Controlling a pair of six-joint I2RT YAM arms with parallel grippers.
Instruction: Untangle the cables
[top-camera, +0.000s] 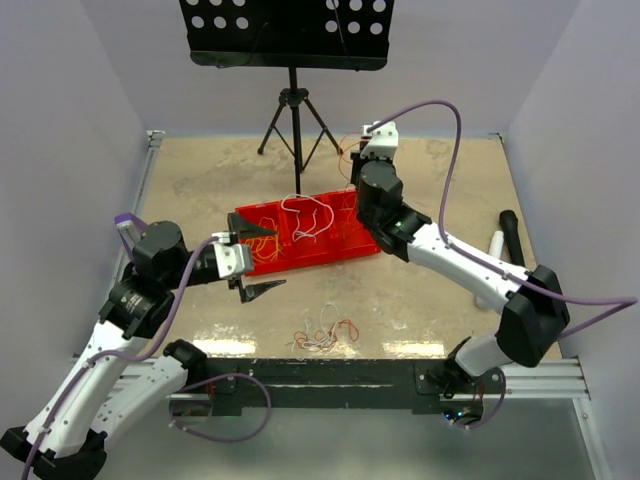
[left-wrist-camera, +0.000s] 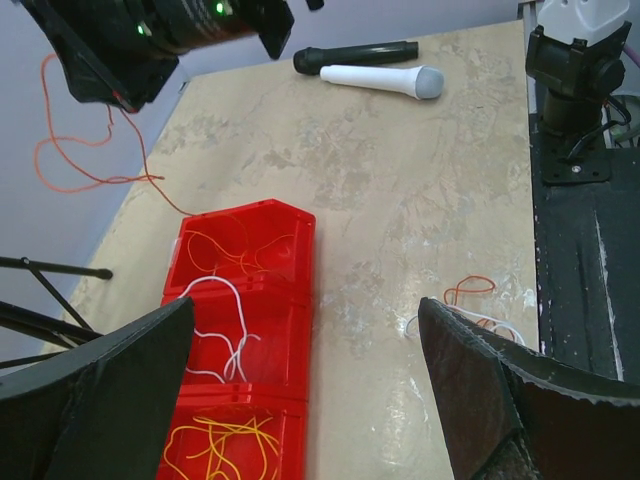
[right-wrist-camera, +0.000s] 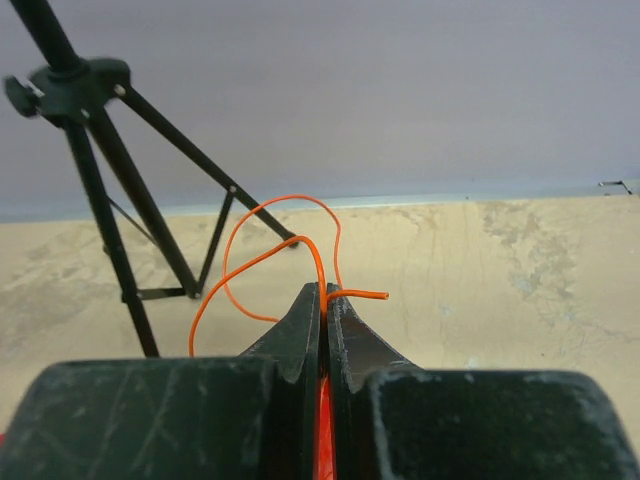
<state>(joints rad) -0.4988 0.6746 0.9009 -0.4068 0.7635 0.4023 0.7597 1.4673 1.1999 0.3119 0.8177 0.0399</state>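
A small clump of orange, white and red cables (top-camera: 325, 335) lies on the table near the front edge; in the left wrist view the cables (left-wrist-camera: 468, 296) are partly hidden by a finger of my left gripper. A red three-part tray (top-camera: 345, 252) holds yellow wires (left-wrist-camera: 225, 445), a white wire (left-wrist-camera: 225, 325) and orange wires (left-wrist-camera: 240, 250), each in its own part. My left gripper (top-camera: 258, 262) is open and empty at the tray's left end (left-wrist-camera: 305, 310). My right gripper (top-camera: 358, 160) is shut on one orange wire (right-wrist-camera: 270, 240) and holds it above the tray's far right end (right-wrist-camera: 325, 292).
A music stand on a black tripod (top-camera: 292, 110) stands at the back, close to the right gripper (right-wrist-camera: 110, 190). A black microphone (left-wrist-camera: 355, 55) and a white microphone (left-wrist-camera: 380, 80) lie at the table's right side. Walls close in on three sides.
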